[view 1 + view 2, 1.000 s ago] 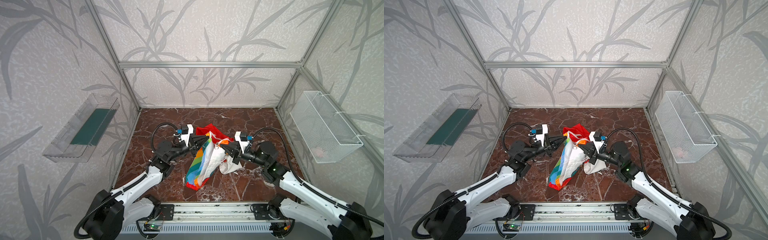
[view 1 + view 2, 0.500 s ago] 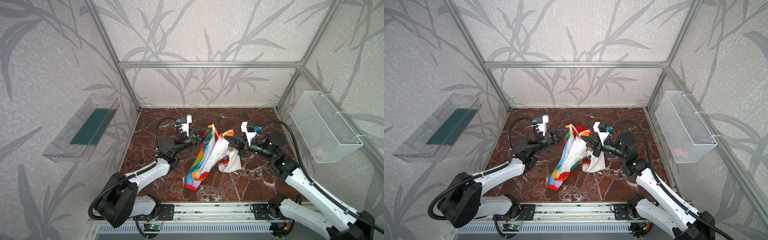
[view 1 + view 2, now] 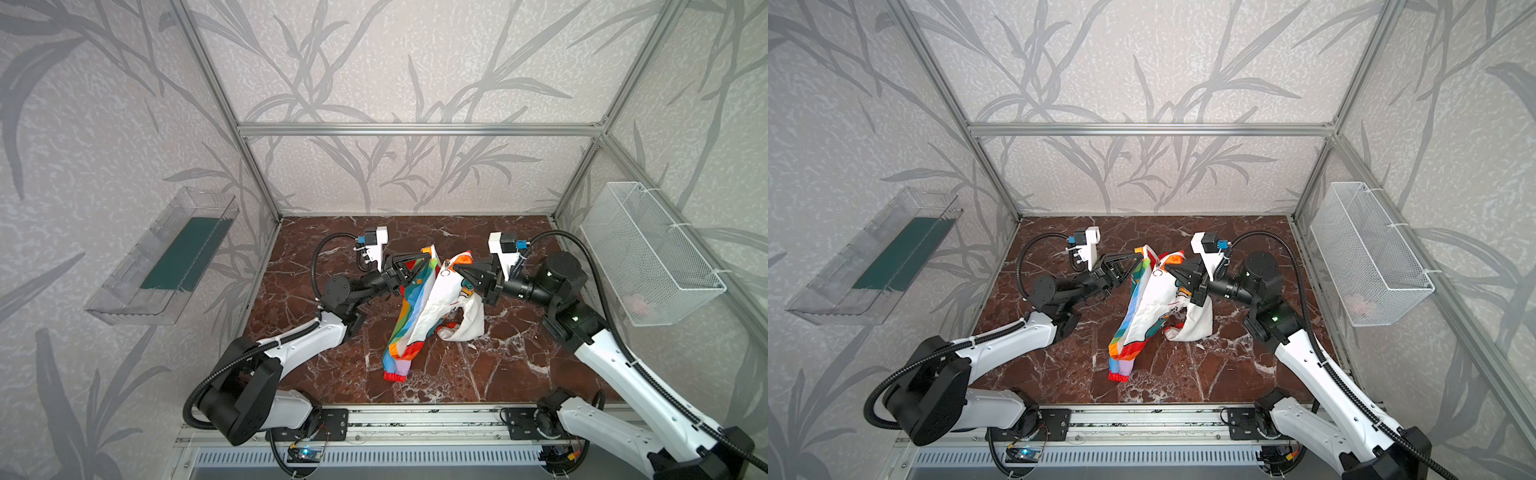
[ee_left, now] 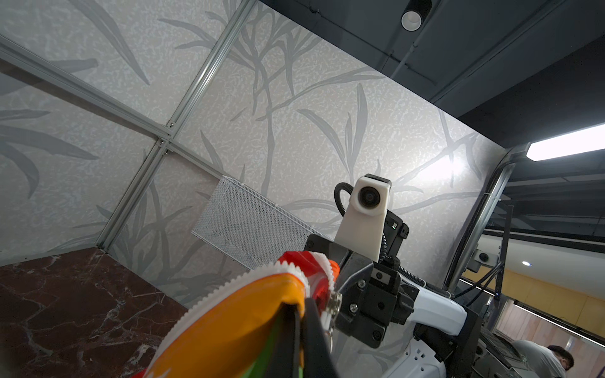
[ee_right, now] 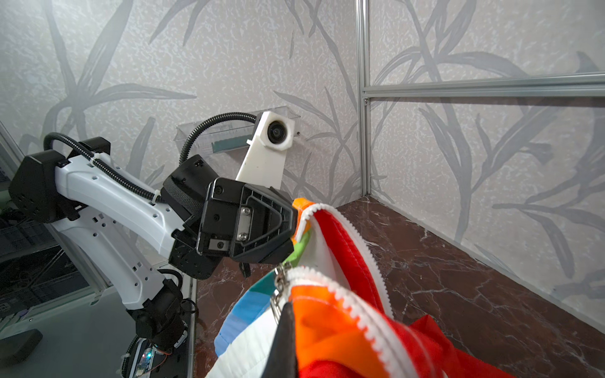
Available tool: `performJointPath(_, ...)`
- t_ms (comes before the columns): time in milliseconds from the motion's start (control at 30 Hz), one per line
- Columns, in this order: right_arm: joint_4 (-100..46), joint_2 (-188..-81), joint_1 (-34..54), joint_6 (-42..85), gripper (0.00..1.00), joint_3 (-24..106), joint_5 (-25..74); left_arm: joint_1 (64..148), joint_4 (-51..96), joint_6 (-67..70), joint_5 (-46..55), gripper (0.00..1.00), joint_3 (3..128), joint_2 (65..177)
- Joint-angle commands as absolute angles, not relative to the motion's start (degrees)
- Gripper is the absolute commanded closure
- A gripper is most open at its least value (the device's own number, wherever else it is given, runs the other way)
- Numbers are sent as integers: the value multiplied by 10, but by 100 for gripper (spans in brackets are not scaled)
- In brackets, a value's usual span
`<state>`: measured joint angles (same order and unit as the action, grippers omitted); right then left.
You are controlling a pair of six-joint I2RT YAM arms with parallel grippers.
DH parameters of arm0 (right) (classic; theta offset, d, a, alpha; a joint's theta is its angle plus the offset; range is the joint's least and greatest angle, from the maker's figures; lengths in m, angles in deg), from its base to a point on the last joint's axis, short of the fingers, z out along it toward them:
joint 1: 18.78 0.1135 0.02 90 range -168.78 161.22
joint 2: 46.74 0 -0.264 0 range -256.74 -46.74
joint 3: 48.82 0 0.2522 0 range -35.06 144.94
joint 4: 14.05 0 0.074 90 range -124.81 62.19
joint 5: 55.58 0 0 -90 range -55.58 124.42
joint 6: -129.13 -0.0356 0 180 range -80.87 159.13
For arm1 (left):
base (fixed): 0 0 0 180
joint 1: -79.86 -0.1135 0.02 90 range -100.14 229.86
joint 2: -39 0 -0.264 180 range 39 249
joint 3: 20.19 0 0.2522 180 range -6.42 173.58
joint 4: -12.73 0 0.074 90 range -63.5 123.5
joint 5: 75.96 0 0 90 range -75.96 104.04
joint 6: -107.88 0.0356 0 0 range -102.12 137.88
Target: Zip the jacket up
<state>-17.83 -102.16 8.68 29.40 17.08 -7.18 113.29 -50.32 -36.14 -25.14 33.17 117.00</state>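
Observation:
The rainbow-striped jacket hangs in both top views from its upper edge, white lining outward, and one red cuff touches the table. My left gripper is shut on the orange top corner of one front edge. My right gripper is shut on the other front edge, just beside the metal zipper slider. The two grippers face each other a short gap apart, and white zipper teeth run along both held edges. The lower hem is bunched on the marble.
The brown marble table is walled by patterned panels and aluminium posts. A clear tray is fixed to the left wall and a white wire basket to the right wall. A metal rail runs along the front.
Both grippers have risen with the jacket's top edges. The jacket now hangs longer and straighter, and the arms reach in more level.

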Motion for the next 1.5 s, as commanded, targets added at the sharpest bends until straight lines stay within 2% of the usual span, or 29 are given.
performJointPath(0, -167, -1028, 85, 282, 100, 200, -97, 1137, -544, -343, -262, 100, 332, 1153)
performJointPath(433, -188, -1060, 85, 293, 100, 223, -106, 1144, -544, -330, -268, 100, 332, 1143)
performJointPath(1467, -292, -1050, 92, 359, 100, 262, -129, 1149, -502, -291, -274, 100, 336, 1139)
